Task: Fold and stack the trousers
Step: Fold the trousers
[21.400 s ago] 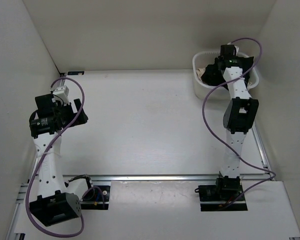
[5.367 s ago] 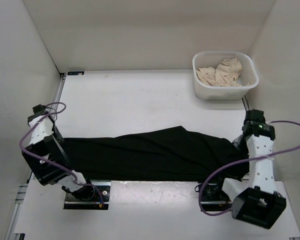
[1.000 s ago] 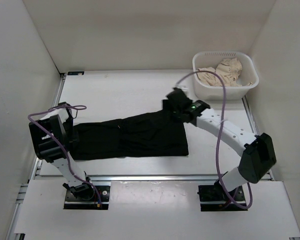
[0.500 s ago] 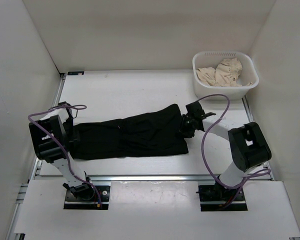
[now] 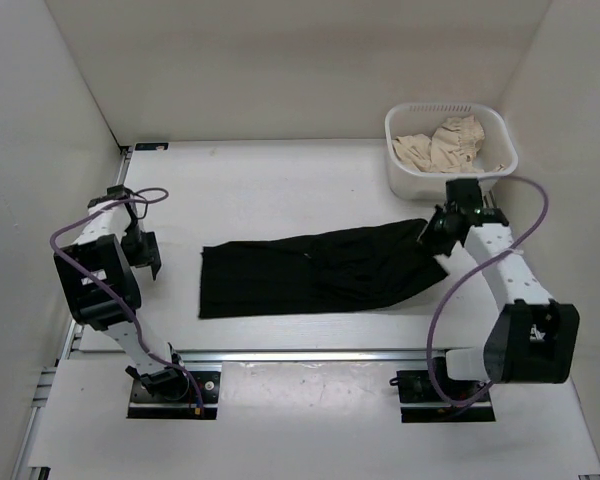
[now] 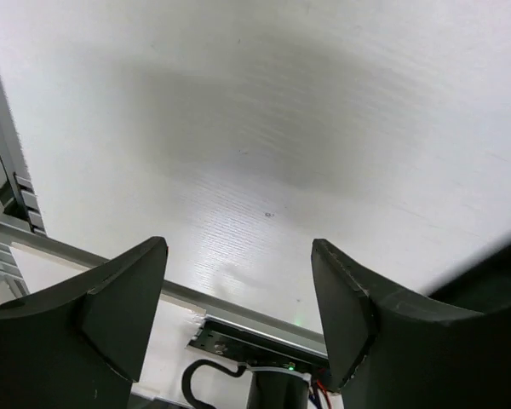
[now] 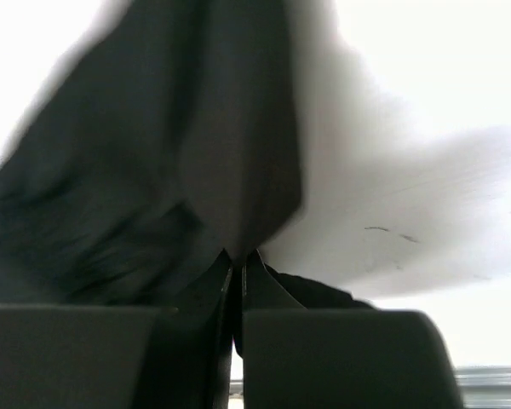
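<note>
Pulling trousers [image 5: 315,272] rightward, right hand [image 5: 435,234] pinching them.

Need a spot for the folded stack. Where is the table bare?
The widest bare table lies beyond the trousers, up to the back wall, left of the basket. A thin strip runs between trousers and near rail. Crowded at the right, where the right gripper pinches the cloth near the basket; the open left gripper hangs at the left edge.

One trousers [image 5: 310,272] (plus one basket [image 5: 430,186])
</note>
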`<action>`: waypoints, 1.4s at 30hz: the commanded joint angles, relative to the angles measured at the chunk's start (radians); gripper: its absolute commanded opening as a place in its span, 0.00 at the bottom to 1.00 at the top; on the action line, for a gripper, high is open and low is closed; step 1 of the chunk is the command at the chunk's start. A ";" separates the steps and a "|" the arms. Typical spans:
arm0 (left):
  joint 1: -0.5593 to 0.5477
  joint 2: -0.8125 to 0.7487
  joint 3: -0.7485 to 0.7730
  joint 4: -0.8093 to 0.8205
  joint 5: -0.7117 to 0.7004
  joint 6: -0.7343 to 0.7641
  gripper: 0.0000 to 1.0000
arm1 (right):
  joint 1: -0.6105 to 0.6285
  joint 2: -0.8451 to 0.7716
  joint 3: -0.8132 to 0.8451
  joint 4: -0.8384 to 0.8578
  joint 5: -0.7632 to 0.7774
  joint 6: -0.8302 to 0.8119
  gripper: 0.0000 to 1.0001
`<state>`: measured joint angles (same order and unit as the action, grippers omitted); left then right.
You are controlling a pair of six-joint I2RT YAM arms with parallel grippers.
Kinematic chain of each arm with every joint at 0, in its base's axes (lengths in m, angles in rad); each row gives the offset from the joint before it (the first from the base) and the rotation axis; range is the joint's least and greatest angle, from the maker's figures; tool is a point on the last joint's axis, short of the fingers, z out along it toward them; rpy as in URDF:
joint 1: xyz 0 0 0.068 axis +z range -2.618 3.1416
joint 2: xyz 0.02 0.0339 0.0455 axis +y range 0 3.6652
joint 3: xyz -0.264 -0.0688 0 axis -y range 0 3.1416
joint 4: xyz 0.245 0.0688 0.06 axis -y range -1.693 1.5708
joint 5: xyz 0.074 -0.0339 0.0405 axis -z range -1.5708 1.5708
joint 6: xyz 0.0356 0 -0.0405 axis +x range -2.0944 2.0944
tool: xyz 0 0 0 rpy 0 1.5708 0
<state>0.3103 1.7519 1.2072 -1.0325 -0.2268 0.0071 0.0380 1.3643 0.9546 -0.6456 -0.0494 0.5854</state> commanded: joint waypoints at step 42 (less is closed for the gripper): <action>-0.351 0.003 0.209 -0.053 0.139 -0.007 0.81 | 1.029 0.319 0.743 -0.291 0.341 -0.323 0.99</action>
<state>0.0288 1.7924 1.3632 -1.0698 -0.0795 0.0021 1.1843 1.9186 1.8633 -1.1038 0.2070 0.2031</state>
